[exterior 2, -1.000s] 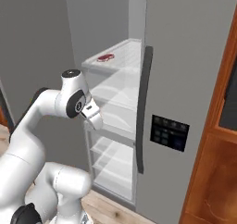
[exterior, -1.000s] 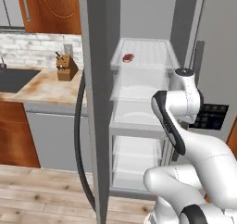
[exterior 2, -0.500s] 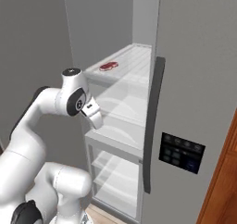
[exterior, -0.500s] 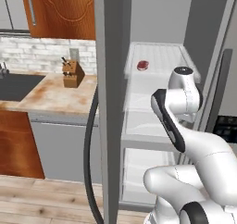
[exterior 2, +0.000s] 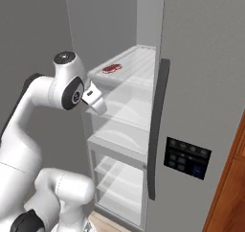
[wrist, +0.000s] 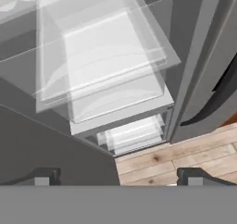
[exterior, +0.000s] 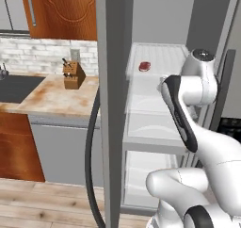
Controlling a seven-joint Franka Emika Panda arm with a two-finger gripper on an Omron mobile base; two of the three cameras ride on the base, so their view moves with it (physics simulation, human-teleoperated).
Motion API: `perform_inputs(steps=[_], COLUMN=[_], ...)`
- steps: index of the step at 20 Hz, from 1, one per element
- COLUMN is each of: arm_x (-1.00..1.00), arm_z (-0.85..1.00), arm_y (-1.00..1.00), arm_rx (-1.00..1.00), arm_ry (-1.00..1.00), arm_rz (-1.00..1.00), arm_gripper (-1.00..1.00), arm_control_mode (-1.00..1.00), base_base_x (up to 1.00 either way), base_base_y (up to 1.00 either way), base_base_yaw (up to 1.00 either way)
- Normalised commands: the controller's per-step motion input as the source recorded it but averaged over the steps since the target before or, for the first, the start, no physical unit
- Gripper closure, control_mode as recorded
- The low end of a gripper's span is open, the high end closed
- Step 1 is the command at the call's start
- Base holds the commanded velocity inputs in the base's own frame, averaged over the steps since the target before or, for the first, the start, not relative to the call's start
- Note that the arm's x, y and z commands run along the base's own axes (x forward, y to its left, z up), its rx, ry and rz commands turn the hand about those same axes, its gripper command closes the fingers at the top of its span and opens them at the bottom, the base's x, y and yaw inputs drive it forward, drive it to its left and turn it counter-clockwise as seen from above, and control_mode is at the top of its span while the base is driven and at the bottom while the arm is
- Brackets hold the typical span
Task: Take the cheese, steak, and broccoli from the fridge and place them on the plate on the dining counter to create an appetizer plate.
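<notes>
The fridge (exterior: 113,104) stands open, showing its white inside with clear shelves. The steak (exterior: 144,66) (exterior 2: 111,69), a flat reddish round, lies on the upper shelf. My arm is folded in front of the opening, and the hand (exterior 2: 94,99) hangs below and in front of the steak's shelf, pointing down. In the hand view my gripper (wrist: 118,177) is open with nothing between its fingertips (wrist: 44,177), and it looks down over the clear drawers (wrist: 106,65). The cheese, the broccoli, the plate and the dining counter are out of view.
The fridge's shut right door (exterior 2: 201,82) carries a dark handle (exterior 2: 158,130) and a control panel (exterior 2: 186,156). Left of the fridge runs a counter with a knife block (exterior: 73,75) and a sink (exterior: 14,88). Wooden floor (wrist: 185,153) lies below.
The whole picture shifted and the fridge grew larger early in the second, so the base moved nearer. The hand has risen a little and the gripper stays open.
</notes>
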Motion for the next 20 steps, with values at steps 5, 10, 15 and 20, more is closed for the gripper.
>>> perform_inputs(steps=[5, 10, 15, 20], arm_x=[0.25, 0.73, 0.88, 0.84], arm_z=[0.82, 0.28, 0.11, 0.15], arm_y=[0.00, 0.00, 0.20, 0.19], arm_rx=[0.00, -0.04, -0.12, -0.16], arm_ry=[-0.30, -0.11, 0.00, 0.00], arm_rz=[0.21, 0.16, 0.05, 0.00], arm_gripper=[-1.00, -1.00, -1.00, -1.00], arm_control_mode=[-1.00, -1.00, -1.00, -1.00], base_base_x=[0.00, 0.00, 0.00, 0.00], base_base_y=[0.00, 0.00, 0.00, 0.00], base_base_yaw=[0.00, 0.00, 0.00, 0.00])
